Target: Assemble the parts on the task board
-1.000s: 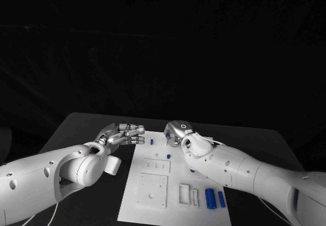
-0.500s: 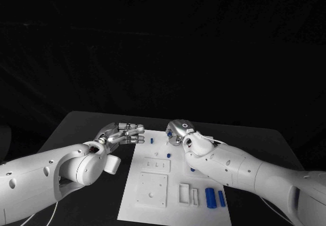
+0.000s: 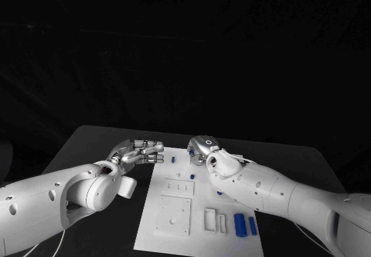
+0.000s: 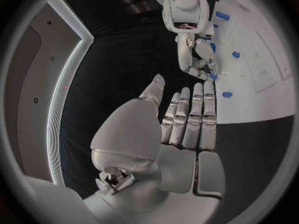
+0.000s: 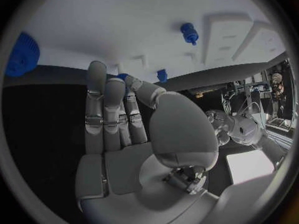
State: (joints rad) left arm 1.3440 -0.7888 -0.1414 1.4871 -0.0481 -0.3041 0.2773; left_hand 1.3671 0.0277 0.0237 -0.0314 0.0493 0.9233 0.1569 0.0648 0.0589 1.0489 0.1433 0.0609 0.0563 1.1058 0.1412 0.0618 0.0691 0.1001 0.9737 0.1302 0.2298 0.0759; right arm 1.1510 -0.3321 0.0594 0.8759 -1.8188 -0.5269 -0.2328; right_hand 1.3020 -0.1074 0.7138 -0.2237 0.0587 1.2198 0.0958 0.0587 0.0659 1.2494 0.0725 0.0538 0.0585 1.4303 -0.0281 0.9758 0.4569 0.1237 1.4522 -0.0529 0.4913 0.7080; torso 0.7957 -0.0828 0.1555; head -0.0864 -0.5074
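The left hand (image 3: pixel 138 152) hovers just past the far left corner of the task board (image 3: pixel 199 214), over the black desk (image 3: pixel 93 144). Its fingers (image 4: pixel 194 112) lie straight and side by side, the thumb apart from them, and nothing is held (the left wrist view shows the palm bare).

The right hand (image 3: pixel 202 150) is at the board's far edge, fingers pointing down toward it. In the right wrist view its fingers (image 5: pixel 104 109) stretch out together, and the thumb bends toward them with a small blue part (image 5: pixel 124 77) at their tips; whether that part is actually pinched or merely lies behind the fingertips I cannot tell. In the left wrist view the same hand (image 4: pixel 198 57) reaches down to the board edge, with blue showing at its fingertips.

On the board, a small blue peg (image 3: pixel 173 159) lies near the far left corner, just beside the left hand, and another blue peg (image 3: pixel 191 175) stands a little nearer the robot. Toward the near right corner 2 blue cylinders (image 3: pixel 239 225) lie side by side next to white slotted blocks (image 3: pixel 210 221). A square white plate (image 3: pixel 174 215) sits in the board's near left part, with a smaller white panel (image 3: pixel 178 188) beyond it.
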